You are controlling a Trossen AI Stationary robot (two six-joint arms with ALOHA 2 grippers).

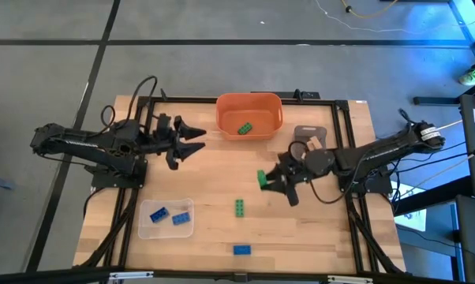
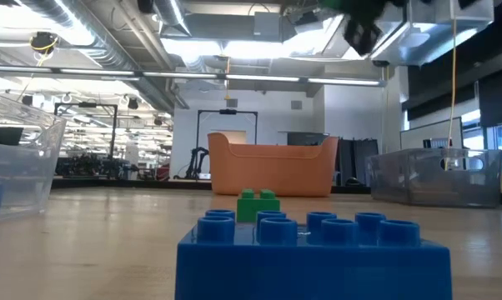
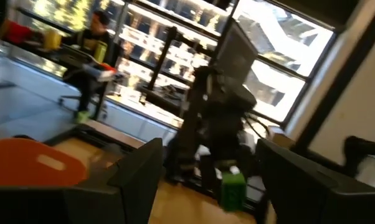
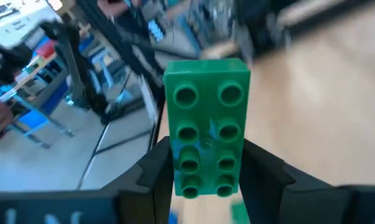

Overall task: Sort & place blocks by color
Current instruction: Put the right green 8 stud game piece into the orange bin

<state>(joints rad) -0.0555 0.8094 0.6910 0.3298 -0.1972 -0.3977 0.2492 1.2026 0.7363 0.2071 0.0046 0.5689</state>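
From above, the right hand hangs over the tabletop's right half, closed on a green block; the left hand, fingers spread and empty, waits near the far-left corner. Other blocks: one green in the orange bowl at the far edge, one green mid-tabletop, two blue in the clear tray, one blue near the front edge. The right wrist view shows the block pinched only at its lower end, so it could pivot or slip out in transit.
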